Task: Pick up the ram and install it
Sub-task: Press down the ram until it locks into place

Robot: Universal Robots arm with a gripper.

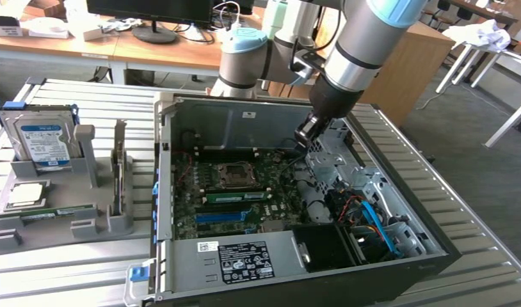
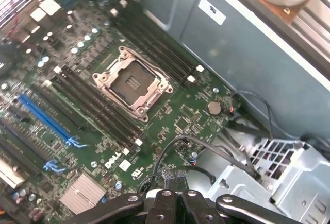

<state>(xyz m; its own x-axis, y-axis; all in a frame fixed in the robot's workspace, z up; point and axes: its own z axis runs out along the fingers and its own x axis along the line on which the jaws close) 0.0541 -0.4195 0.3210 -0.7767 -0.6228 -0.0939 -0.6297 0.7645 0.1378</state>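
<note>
From the exterior view, the arm is reaching down into the open computer case (image 1: 414, 252), a dark metal box lying on its side on a ribbed grey metal table (image 1: 64, 281). The gripper (image 1: 305, 135) is hanging over the green motherboard (image 1: 235, 214), close to the case's back wall. On the exterior view's left a grey moulded holder (image 1: 107, 224) is standing well apart from the gripper. In it a silver hard drive (image 1: 43, 142) with a blue-white label is sitting upright, a square silver processor chip (image 1: 25, 195) is lying flat, and the ram (image 1: 47, 213) is lying flat along the front slot: a long, thin green stick with a pale label.

The wrist view is looking straight down on what the other view is only hinting at. The gripper (image 2: 176, 193) is showing its two black fingers (image 2: 183, 203) pressed together, closed with nothing between them. Beneath them the board is glossy green, dotted with tiny components. The square metal processor socket (image 2: 131, 82) is lying open and bare, flanked by rows of long black memory slots (image 2: 100, 108). A blue slot (image 2: 46, 118), a finned silver heatsink (image 2: 82, 193), a round coin battery (image 2: 214, 107) and loose black cables (image 2: 227, 147) are also showing here.
</note>
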